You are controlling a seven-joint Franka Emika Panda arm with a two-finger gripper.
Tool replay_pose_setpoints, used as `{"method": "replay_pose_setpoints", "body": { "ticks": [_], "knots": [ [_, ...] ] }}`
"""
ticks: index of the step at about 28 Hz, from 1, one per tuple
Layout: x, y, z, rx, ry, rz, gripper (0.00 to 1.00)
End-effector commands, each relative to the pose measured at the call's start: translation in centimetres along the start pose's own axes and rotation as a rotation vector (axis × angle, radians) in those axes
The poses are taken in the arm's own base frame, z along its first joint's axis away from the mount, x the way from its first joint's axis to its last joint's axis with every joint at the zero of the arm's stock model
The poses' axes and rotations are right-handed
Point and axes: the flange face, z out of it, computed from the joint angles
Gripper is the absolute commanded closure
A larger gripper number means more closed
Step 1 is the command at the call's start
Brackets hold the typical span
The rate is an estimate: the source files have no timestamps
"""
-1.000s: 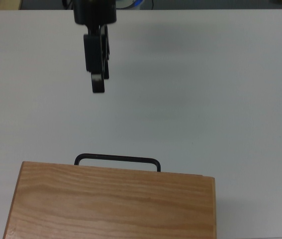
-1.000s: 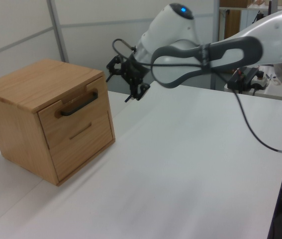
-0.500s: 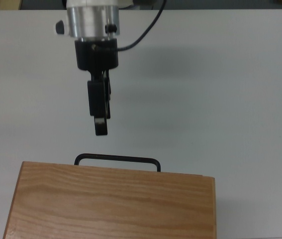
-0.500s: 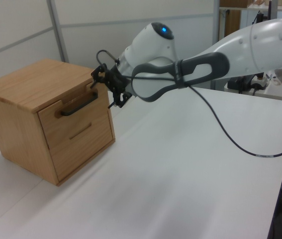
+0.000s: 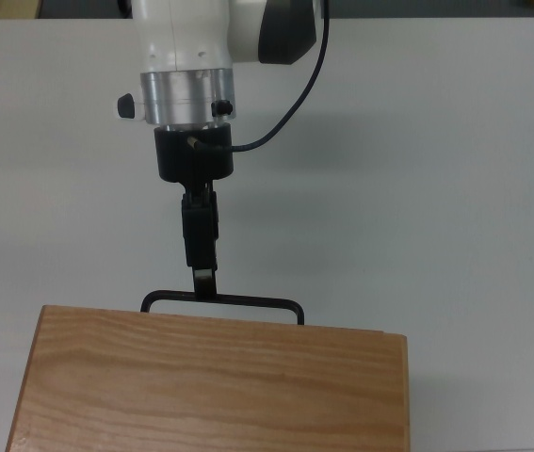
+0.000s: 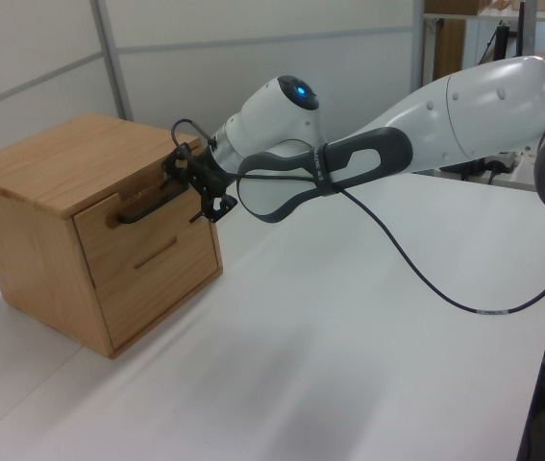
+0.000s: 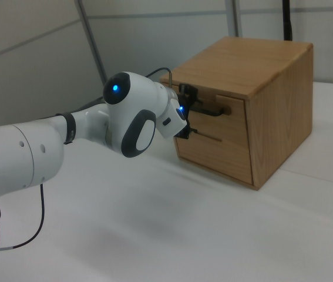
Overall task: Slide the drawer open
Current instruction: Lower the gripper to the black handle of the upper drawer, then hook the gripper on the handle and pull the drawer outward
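Writing or brand marks: none readable on cabinet (image 6: 56, 163), arm or table (image 5: 455, 188).

Drawer (image 6: 147, 226) sits flush in the cabinet's upper front, not pulled out; cabinet stands on the white table, at the left view's left and the right view's right. Drawer front faces the arm. Its black bar handle (image 5: 221, 301) runs horiz. along the panel, long axis left-right in the top view, sticking out past the top slab's edge.

Gripper (image 5: 206, 282) is right at the handle, left of the bar's middle in the top view, fingers one above the other w/ the bar about between them. They're not clamped on it yet, just around it.
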Motion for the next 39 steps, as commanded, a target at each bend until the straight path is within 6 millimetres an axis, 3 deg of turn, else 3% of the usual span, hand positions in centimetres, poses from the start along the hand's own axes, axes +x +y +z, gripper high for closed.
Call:
{"method": "replay_pose_setpoints", "body": {
  "ticks": [1,7,14,16,23,27,39],
  "knots": [
    [-0.1,-0.7,0.7,0.023,0.005,-0.038,0.14],
    [-0.3,-0.6,1.6,0.02,0.014,-0.074,0.28],
    [-0.5,-0.5,1.9,0.015,0.019,-0.097,0.77],
    [-0.6,-0.6,1.8,0.017,0.018,-0.098,0.82],
    [-0.7,-1.5,0.5,0.035,0.019,-0.099,0.89],
    [-0.8,-2.1,-0.6,0.048,0.022,-0.105,0.99],
    [-0.5,-3.6,-5.1,-0.026,0.025,-0.105,1.0]
  ]
}}
